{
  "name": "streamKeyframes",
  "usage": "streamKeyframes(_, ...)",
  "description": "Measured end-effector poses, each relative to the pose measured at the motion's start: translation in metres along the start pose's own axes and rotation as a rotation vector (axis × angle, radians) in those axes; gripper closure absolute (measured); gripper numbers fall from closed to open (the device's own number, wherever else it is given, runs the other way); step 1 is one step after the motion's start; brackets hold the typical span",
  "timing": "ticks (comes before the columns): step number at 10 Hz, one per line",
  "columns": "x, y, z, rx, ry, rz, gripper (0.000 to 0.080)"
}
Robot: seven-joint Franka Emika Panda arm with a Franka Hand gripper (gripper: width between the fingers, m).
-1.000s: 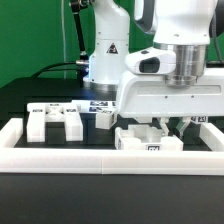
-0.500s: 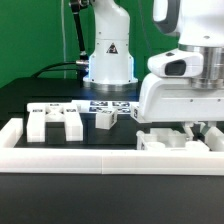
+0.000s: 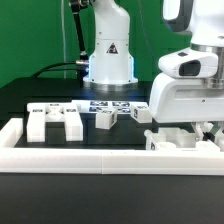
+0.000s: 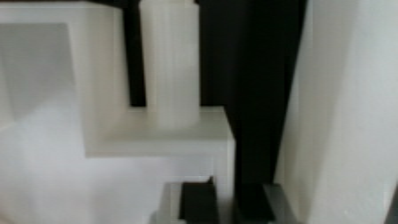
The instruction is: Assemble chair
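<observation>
My gripper [image 3: 186, 132] is low at the exterior view's right, down on a white blocky chair piece [image 3: 178, 143] that lies just behind the front rail. In the wrist view its dark fingertips [image 4: 199, 202] stand close together, and the gripper [image 4: 228, 200] looks shut on a thin wall of that piece [image 4: 169, 110], which fills the picture. One more white chair piece [image 3: 52, 120], with two joined arms, lies at the left. A small white piece with a tag [image 3: 107, 118] lies mid-table, and another [image 3: 143, 113] lies beside my hand.
The long low white border frame [image 3: 60, 152] runs along the front and up the left side. The marker board [image 3: 105, 104] lies flat behind the small pieces. The arm's base [image 3: 108, 60] stands at the back centre, with cables to its left.
My gripper has moved towards the exterior view's right along the front rail, and the white piece under it has moved right with it.
</observation>
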State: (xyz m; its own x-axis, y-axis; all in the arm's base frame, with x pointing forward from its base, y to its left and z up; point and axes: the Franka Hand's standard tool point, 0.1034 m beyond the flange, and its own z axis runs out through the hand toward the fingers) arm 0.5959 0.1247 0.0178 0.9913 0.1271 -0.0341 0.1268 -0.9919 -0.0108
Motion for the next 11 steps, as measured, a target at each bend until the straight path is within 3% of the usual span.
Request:
streamKeyframes(1,0.000,0.005,-0.001,-0.005,0.001,-0.014,0.0767)
streamKeyframes(3,0.001,0.014,-0.009,-0.010,0.010,-0.046,0.0404)
streamKeyframes(4,0.002,0.019,-0.015,-0.012,0.015,-0.068,0.0266)
streamKeyframes(5,0.001,0.026,-0.026,-0.012,0.019,-0.089,0.0266)
streamKeyframes(6,-0.001,0.032,-0.036,-0.013,0.022,-0.103,0.0186)
streamKeyframes(8,-0.014,0.043,-0.049,-0.014,0.023,-0.159,0.0157)
streamKeyframes(11,-0.043,0.041,-0.046,-0.015,0.038,-0.200,0.0151)
